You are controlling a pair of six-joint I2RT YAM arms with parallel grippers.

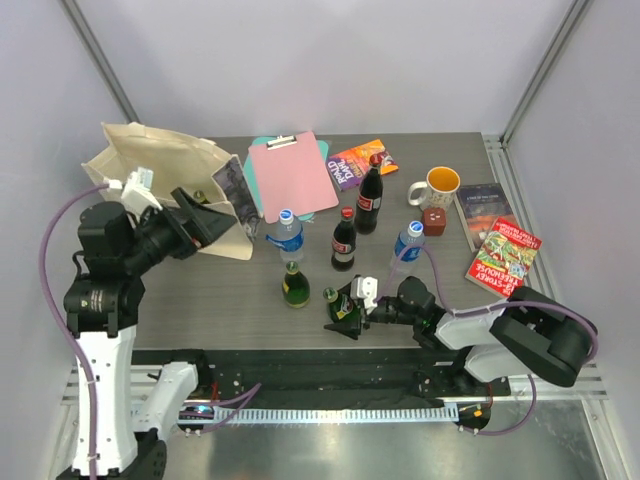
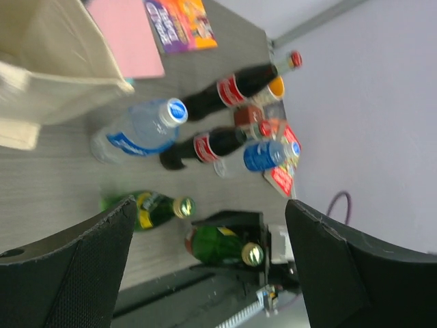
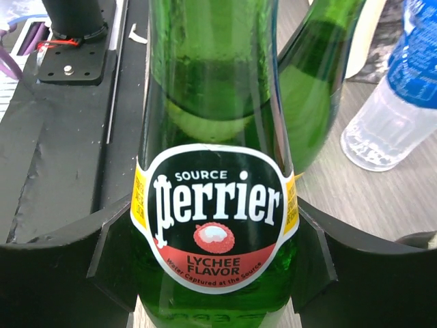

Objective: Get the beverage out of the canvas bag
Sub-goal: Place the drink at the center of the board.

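Observation:
The cream canvas bag [image 1: 160, 165] lies at the table's back left, its printed side facing the bottles; its cloth fills the upper left of the left wrist view [image 2: 51, 75]. A green Perrier bottle [image 3: 215, 205], the beverage, stands upright between my right gripper's [image 3: 215, 273] jaws, which are shut on its body. In the top view that bottle [image 1: 343, 303] sits at the table's near edge, in the right gripper [image 1: 350, 312]. My left gripper [image 1: 225, 222] hangs open and holds nothing over the bag's front right edge, its fingers [image 2: 75, 273] spread wide.
A second green bottle [image 1: 295, 285], two water bottles [image 1: 288, 235] and two cola bottles [image 1: 344, 240] stand mid-table. Behind them lie a pink clipboard [image 1: 292, 172] and a book [image 1: 360, 160]. A yellow-lined mug [image 1: 441, 185] and more books [image 1: 503, 258] are at the right.

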